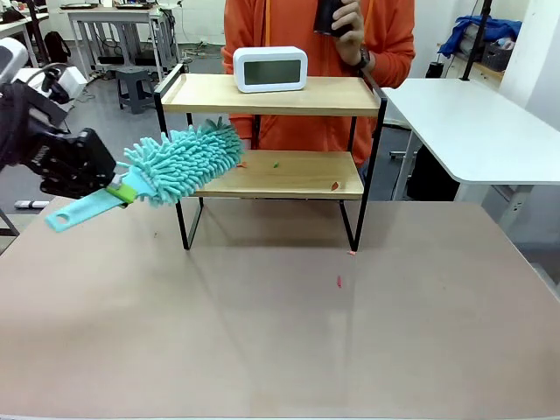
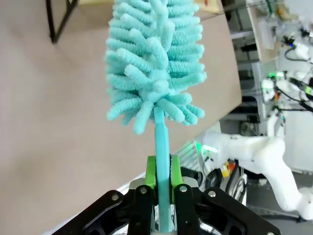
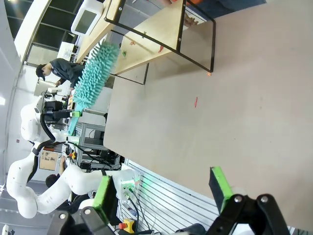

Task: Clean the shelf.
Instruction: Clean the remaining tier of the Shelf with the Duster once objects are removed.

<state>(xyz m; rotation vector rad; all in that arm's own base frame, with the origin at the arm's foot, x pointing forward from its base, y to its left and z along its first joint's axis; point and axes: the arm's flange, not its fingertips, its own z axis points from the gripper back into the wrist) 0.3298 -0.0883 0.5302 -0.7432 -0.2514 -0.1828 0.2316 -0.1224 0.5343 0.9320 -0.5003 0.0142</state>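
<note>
The shelf (image 1: 306, 94) stands on its four black legs near the far edge of the bench (image 1: 280, 341), about midway along that edge. It has two light wooden boards in a thin black frame. A white digital clock (image 1: 270, 69) sits upright on the top board, near its middle. On the lower board lie a few small scraps: a green one (image 1: 276, 163) near the middle, a red one (image 1: 335, 185) towards the end nearer the bench's right edge, and another reddish one (image 1: 243, 164) close to the duster. Two more red scraps lie on the bench, one (image 1: 352, 253) at the foot of the front leg on that same side and one (image 1: 339, 281) a little nearer the robot.

A teal chenille duster (image 1: 179, 164) reaches in from the bench's left edge. Its fluffy head pokes between the two boards at that end of the shelf, over the lower board. I cannot tell whether the fibres press on the wood. The left tool (image 1: 127, 186) is clamped tight on the duster's flat teal handle just behind the head, with a green pad on each side. The rest of the handle sticks out behind it.

The right tool (image 3: 164, 188) hangs over the bench's near edge with its jaws spread wide and nothing between them.

Behind the shelf, at the far edge, a person in an orange top (image 1: 394, 44) has one hand (image 1: 350, 16) raised around a dark object.
</note>
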